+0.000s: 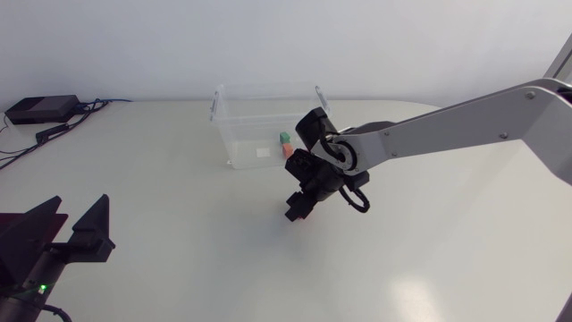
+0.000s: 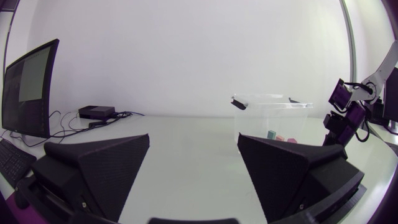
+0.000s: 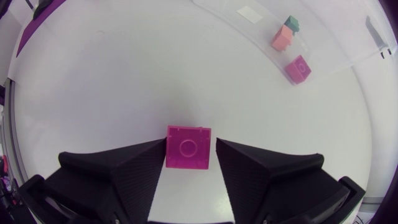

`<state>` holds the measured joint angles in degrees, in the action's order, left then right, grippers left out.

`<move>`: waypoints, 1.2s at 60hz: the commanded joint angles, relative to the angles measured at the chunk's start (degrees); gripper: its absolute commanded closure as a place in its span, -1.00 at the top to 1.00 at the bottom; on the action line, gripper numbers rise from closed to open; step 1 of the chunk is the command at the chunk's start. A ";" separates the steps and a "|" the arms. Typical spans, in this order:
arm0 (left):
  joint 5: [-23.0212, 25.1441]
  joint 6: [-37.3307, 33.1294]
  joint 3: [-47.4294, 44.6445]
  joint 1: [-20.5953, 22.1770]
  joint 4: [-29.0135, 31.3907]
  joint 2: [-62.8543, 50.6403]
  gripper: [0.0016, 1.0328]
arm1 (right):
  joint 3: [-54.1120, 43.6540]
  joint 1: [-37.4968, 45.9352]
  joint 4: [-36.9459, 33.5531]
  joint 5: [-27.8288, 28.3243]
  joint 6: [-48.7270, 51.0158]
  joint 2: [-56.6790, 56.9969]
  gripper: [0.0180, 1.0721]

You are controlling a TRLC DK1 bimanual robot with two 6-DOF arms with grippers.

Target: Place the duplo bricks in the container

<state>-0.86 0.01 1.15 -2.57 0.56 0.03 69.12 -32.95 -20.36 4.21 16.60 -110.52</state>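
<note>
A red duplo brick [image 3: 188, 147] lies on the white table, and my right gripper [image 3: 190, 152] is shut on it, a finger against each side. In the head view that gripper [image 1: 298, 207] hangs low over the table, just in front of the clear plastic container [image 1: 234, 125], and hides the brick. Inside the container lie a green brick [image 3: 291, 23], a salmon brick [image 3: 282, 39] and a second red brick [image 3: 298, 68]. My left gripper [image 1: 76, 234] stays open and empty at the table's near left corner, far from the container [image 2: 249, 118].
A black box with cables [image 1: 40, 109] sits at the table's far left edge. The container has a white label [image 3: 250, 12] on its floor. Bare white tabletop [image 1: 179, 215] lies between my two arms.
</note>
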 commanded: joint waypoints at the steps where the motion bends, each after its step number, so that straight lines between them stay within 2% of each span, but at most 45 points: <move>1: 0.25 0.52 -1.06 -0.16 -0.03 0.58 0.92 | 1.01 -0.19 0.50 -0.34 1.07 -0.93 -0.36; 6: 0.25 0.52 -1.06 -0.07 -0.03 0.58 0.92 | 0.66 -0.27 0.58 -0.25 1.33 -0.40 -0.48; 19: 0.25 0.60 -1.06 0.02 0.06 0.58 0.92 | 0.84 0.78 -1.61 -0.43 1.15 7.25 -0.50; 32: 0.25 0.60 -1.06 0.02 0.06 0.58 0.92 | 10.59 4.21 -6.97 -0.34 0.36 11.73 -0.50; 50: 0.25 0.60 -1.06 0.02 -0.03 0.58 0.92 | 25.98 6.05 -7.85 -0.25 -2.71 4.79 -0.50; 72: 0.25 0.69 -1.06 0.11 -0.03 0.58 0.92 | 32.48 7.99 -1.17 -0.34 -4.74 -2.07 -0.50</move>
<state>-0.86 0.01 1.15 -2.57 0.56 0.03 99.07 -25.71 -23.27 4.21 13.26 -110.85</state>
